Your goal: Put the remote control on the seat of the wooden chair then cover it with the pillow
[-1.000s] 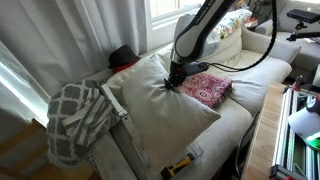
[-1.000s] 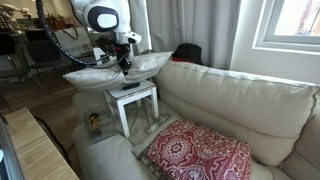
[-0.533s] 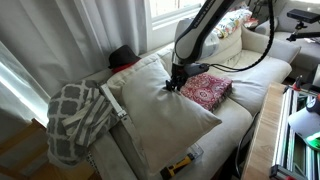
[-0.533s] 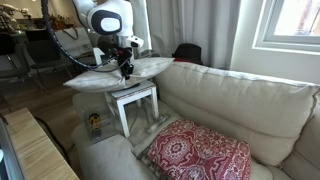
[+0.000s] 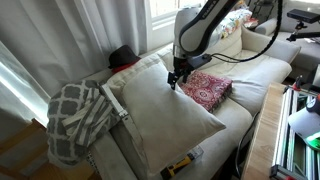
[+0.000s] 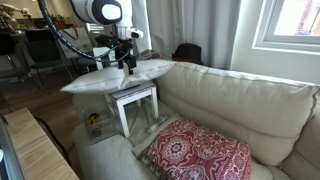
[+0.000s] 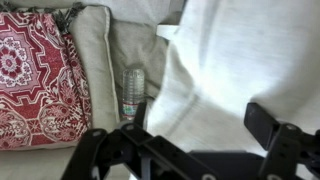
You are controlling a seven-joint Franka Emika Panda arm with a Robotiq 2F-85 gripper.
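The large cream-white pillow (image 5: 165, 115) lies flat over the seat of the wooden chair (image 6: 135, 100) on the sofa, its edges overhanging the seat in both exterior views. My gripper (image 5: 177, 80) hovers just above the pillow's (image 6: 115, 78) middle, open and holding nothing. In the wrist view the gripper (image 7: 200, 118) has its two dark fingers (image 7: 270, 128) spread wide over the pillow's (image 7: 240, 55) cloth. The remote control is hidden in every view.
A red patterned cushion (image 5: 207, 88) lies on the sofa seat (image 6: 230, 100) next to the chair. A plastic bottle (image 7: 134, 92) lies on the sofa seat between the cushion and the chair. A lattice blanket (image 5: 75, 115) hangs beyond the chair. A yellow-and-black tool (image 5: 180, 162) lies near the sofa's front.
The gripper was shut on the pillow's middle; it has opened and risen slightly. The pillow still rests on the chair.
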